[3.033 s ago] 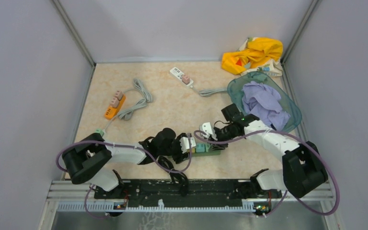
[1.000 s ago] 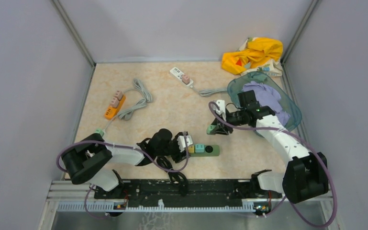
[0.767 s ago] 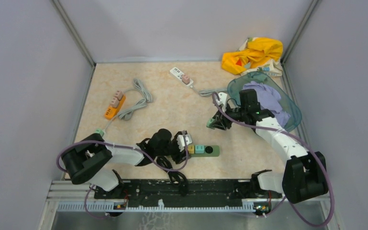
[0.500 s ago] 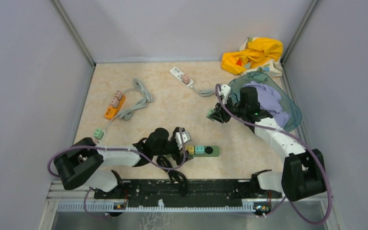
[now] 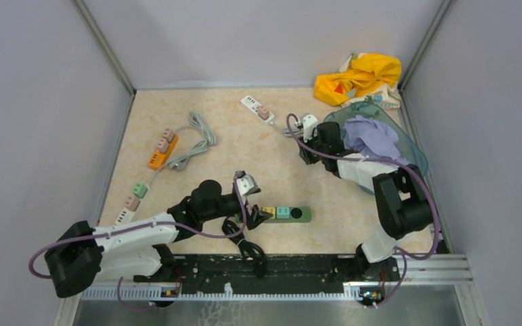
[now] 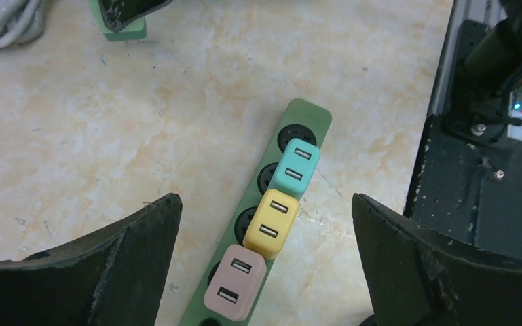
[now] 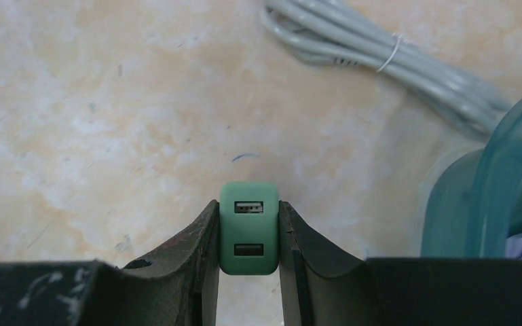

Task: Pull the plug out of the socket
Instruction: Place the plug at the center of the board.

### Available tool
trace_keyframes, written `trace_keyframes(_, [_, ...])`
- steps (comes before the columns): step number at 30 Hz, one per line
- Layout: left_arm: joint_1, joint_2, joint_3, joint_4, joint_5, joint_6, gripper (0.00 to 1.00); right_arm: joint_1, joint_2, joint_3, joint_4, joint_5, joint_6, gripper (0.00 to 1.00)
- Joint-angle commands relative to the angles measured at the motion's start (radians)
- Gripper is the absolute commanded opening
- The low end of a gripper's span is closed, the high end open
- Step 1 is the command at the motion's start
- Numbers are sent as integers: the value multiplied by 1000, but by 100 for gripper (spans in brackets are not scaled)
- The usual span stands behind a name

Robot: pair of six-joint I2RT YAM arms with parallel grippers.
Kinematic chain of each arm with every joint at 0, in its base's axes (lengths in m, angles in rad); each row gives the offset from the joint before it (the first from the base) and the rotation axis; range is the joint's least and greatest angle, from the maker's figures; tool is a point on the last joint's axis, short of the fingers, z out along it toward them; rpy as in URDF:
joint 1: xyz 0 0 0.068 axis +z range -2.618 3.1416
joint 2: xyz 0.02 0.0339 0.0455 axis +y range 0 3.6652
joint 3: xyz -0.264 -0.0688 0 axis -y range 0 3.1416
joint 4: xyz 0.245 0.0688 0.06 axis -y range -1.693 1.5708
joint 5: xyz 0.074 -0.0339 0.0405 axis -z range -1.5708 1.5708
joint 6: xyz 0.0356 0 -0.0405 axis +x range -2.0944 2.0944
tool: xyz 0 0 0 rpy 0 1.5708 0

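The green socket strip lies near the front of the table. A teal plug, a yellow plug and a pink plug sit in it in a row, and its end socket is bare. My left gripper hovers over the strip's left end, open wide and touching nothing. My right gripper is farther back, shut on a green plug held just above the tabletop, away from the strip.
A teal basket with purple cloth stands right of my right gripper; a grey cable lies ahead of it. At the back are a white strip and yellow cloth. An orange strip and a white strip with two plugs in it lie left.
My left gripper has opened, let go of the strip's end and drawn back. My right gripper has carried the green plug away from the strip toward the back, beside the basket.
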Motion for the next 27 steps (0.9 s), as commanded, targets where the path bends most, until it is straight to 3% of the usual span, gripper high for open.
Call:
trace_keyframes(1, [-1,-127,-37,-22,-43,-120,100,45,84,101,154,284,-87,13])
trace_keyframes(4, [0,-206,-82,-19,-50,-171,100,54,160,113,197,428,-180,20])
trace_keyframes(9, [2,-300,-137,-8,-67,-230,100,55,157,65,263,451,-246,61])
trace_keyframes(12, [2,-322,-147,-11,-73,-239,100,55,102,58,226,392,-232,72])
trace_keyframes(18, [2,-337,-147,-15,-59,-270,100,53,-95,112,-29,124,-203,78])
trace_keyframes(24, [2,-360,-175,36,-57,-317,100,35,-281,145,-391,-409,-298,78])
trace_keyframes(27, [4,-374,-199,84,-76,-351,100,35,-346,127,-499,-595,-344,78])
